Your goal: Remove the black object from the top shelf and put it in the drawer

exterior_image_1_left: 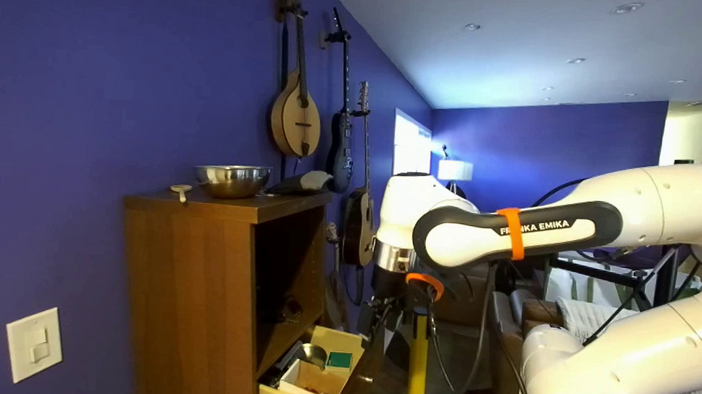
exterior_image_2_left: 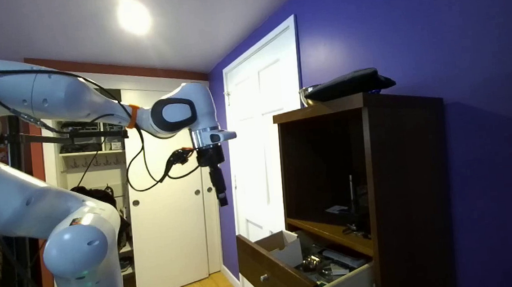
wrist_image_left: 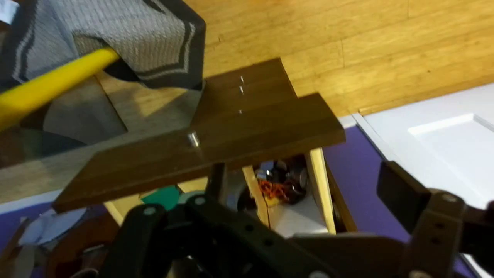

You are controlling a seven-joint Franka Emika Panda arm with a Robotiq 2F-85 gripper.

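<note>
Gripper (wrist_image_left: 307, 183) hangs near the pulled-out drawer (exterior_image_2_left: 283, 276).
Its fingers (wrist_image_left: 403, 195) stand wide apart; on the top shelf (exterior_image_2_left: 325, 235) sits a dark object (exterior_image_2_left: 355, 226), partly in shadow.

From opposite sides, both exterior views show me the arm (exterior_image_2_left: 77, 97) and cabinet (exterior_image_1_left: 193, 291); my wrist view looks down close over the drawer (wrist_image_left: 251, 135).

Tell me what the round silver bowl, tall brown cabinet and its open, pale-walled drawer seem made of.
The round silver bowl: polished metal, perhaps steel, from its bright reflections. The tall brown cabinet: wood or veneer, satin, from its vertical streaks. Its open, pale-walled drawer: yellowish sides suggest matte light wood; grain unclear.
</note>
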